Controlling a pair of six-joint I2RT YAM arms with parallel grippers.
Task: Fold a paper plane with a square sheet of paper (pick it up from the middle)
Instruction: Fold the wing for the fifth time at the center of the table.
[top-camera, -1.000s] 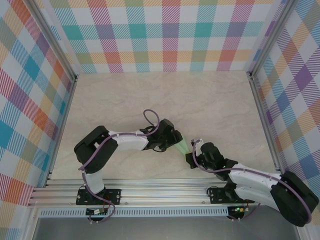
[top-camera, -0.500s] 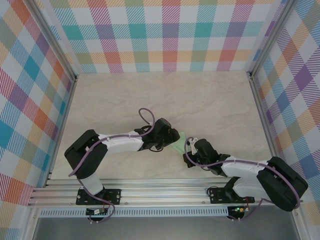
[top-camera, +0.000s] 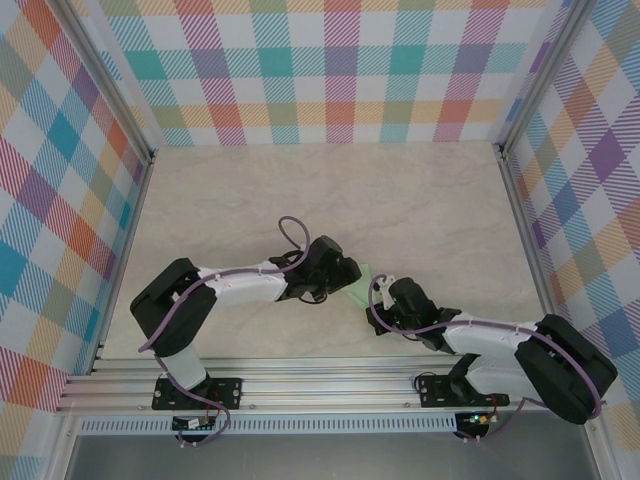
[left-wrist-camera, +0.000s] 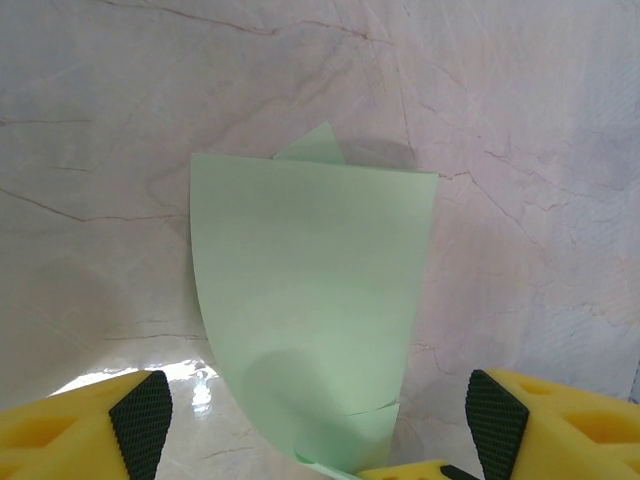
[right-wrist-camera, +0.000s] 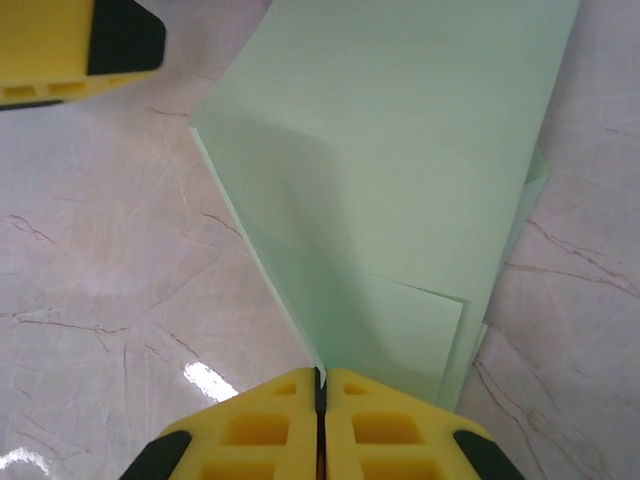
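The paper (right-wrist-camera: 400, 150) is pinched at its near edge by the right claw (right-wrist-camera: 320, 385), whose yellow fingers (right-wrist-camera: 250, 435) are clenched tight on the layered fold. The left claw (left-wrist-camera: 318, 425) is released. Its fingers (left-wrist-camera: 70, 425) stand wide apart, one on each side of the sheet, and I see neither touching it.

That is the change. Over the last second those jaws have spread wider, and the left arm has barely moved, its claw staying close to the right one. In the last half second little has shifted. Judging by that, the sheet now depends on the right claw alone.

Outward from the grip, the paper fans away pale green and already doubled. In the right wrist view a smaller flap lies over the main panel, and a further edge peeks out at the right. In the left wrist view it bows gently, with a corner of a lower layer showing past its far edge. It throws a soft shadow on the marble table (left-wrist-camera: 520, 150); whether it lies flat I cannot tell. From above it is a small green patch between the two claws, near the front middle of the table.

My reading is that folding is under way but far from a dart. The open left claw is free to take a new hold or press a crease.
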